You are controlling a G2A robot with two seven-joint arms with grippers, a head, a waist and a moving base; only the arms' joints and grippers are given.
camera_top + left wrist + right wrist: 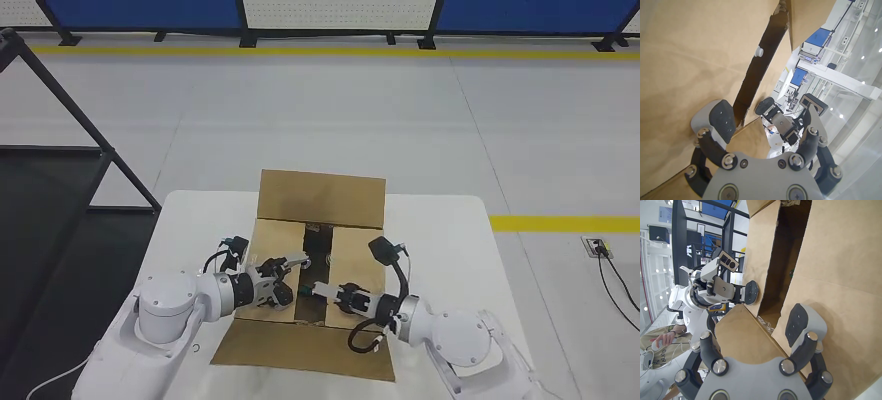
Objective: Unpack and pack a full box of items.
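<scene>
Brown corrugated cardboard makes up the box [320, 300], which stands in the middle of the white surface [440, 215]. Most of what the box holds is hidden, because its left side flap [272, 250] and right side flap [358, 262] lie nearly shut, leaving a narrow dark slot [318, 262] between them. Through the slot a small white cap [759, 51] and a dark round thing [791, 273] show; what either belongs to cannot be told. Shredded paper filler [764, 326] peeks out at the slot's near end. The far flap [320, 195] stands open away from the robot, and the near flap [300, 350] folds out toward it.

The left gripper [288, 278] sits over the box at the inner edge of the left side flap. Its fingers are spread wide and grip nothing, and one black pad [722, 121] lies against the cardboard beside the slot. The right gripper [325, 292] sits over the box's near end across the slot. It too is spread wide and holds nothing. One of its pads [797, 326] rests on the right side flap, and a corner of the near flap rises between its fingers. Both forearms angle in from the box's near side.

Beyond the box lies a pale floor [300, 110] with a yellow line [560, 223] and blue panels [140, 12] at its far edge. A black frame [60, 110] stands to the box's left.
</scene>
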